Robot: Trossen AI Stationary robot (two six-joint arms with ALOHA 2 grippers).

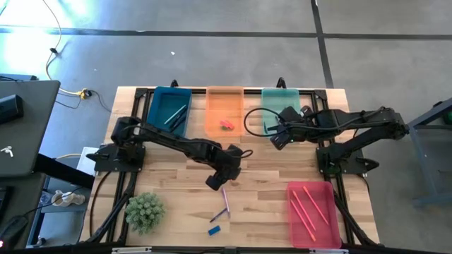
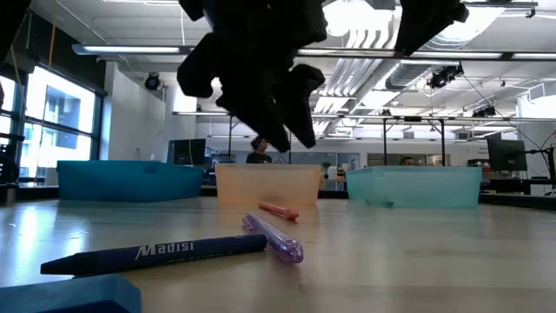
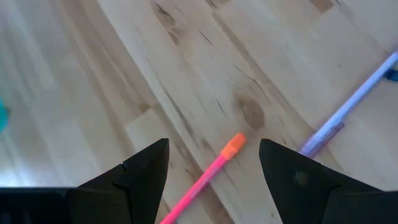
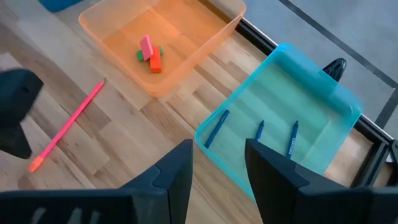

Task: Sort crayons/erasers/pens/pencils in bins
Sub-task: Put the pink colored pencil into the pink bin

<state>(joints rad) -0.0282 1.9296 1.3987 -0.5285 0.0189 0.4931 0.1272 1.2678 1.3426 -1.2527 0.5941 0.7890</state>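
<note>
A pink pencil (image 3: 208, 177) with an orange tip lies flat on the wooden table (image 1: 268, 176). My left gripper (image 3: 213, 144) hovers open just above it, one finger on either side, touching nothing. The low view shows the gripper (image 2: 294, 139) clear above the pencil (image 2: 278, 210). A purple pen (image 1: 224, 197), a dark blue crayon (image 1: 219, 214) and a blue eraser (image 1: 214, 229) lie nearer the front edge. My right gripper (image 4: 217, 174) waits open and empty, raised near the teal bin (image 4: 292, 118). Small erasers (image 4: 149, 53) lie in the orange bin (image 4: 205, 37).
The blue bin (image 1: 169, 109) at the far edge holds pens; the teal bin holds dark blue crayons (image 4: 258, 132). A pink bin (image 1: 314, 212) with pink pencils sits at the near right. A green plant (image 1: 145, 212) stands at the near left.
</note>
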